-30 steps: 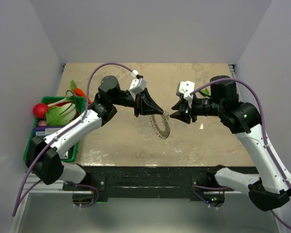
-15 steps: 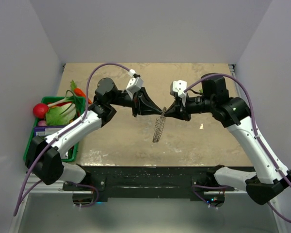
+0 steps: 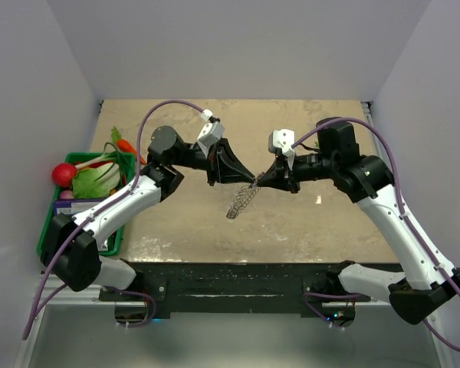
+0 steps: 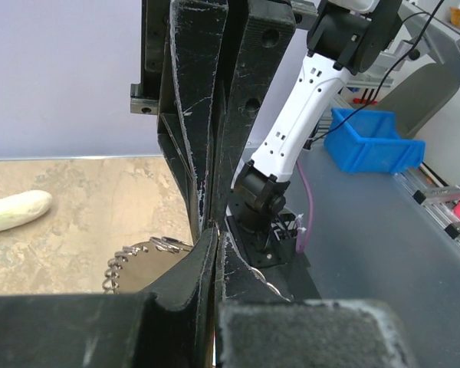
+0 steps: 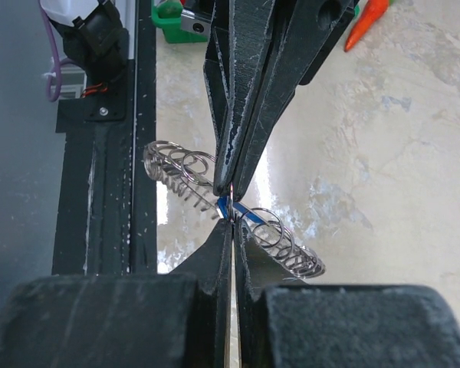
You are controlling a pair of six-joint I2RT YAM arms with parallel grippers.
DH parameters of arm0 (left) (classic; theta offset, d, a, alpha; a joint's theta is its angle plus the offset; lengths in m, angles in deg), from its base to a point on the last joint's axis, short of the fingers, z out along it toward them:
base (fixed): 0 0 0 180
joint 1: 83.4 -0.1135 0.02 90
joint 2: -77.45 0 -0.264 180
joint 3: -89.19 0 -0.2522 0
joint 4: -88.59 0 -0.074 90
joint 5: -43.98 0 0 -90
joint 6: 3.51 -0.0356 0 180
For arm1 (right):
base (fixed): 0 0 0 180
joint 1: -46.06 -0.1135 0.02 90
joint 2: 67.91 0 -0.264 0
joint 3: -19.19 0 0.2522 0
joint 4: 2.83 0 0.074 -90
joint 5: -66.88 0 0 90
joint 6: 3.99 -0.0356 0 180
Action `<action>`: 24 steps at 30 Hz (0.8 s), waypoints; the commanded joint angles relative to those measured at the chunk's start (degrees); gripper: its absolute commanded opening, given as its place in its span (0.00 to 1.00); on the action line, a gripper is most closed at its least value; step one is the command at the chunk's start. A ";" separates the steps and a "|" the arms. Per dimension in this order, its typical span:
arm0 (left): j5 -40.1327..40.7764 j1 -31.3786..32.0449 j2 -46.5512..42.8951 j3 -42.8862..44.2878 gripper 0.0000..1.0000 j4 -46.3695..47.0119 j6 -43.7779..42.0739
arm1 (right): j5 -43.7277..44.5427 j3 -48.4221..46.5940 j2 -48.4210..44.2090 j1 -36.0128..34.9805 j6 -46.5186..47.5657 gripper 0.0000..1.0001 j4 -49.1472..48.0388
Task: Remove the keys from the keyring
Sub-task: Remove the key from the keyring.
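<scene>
Right hand (image 5: 229,221) on blue key (image 5: 223,205), half-hidden against keyring (image 5: 285,247)

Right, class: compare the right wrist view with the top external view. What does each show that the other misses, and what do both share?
Only the right wrist view: the key, its blue head pinched at the tips of the right pincer, and the separate coils of the keyring.
Only the top external view: both whole arms, the red round vegetable at the far left, and the keyring hanging slanted below the pincers.
Both: the left pincer and the right pincer, shut, meeting tip to tip at the keyring.
</scene>
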 commanded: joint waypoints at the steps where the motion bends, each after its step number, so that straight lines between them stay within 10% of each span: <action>1: -0.40 -0.20 -0.82 0.62 0.00 9.06 4.31 | 0.22 0.88 1.22 0.12 -0.71 0.00 -1.39; 24: -1.10 -1.26 -1.87 -0.97 0.00 16.18 9.42 | 1.80 0.44 0.60 0.12 -1.07 0.13 -0.86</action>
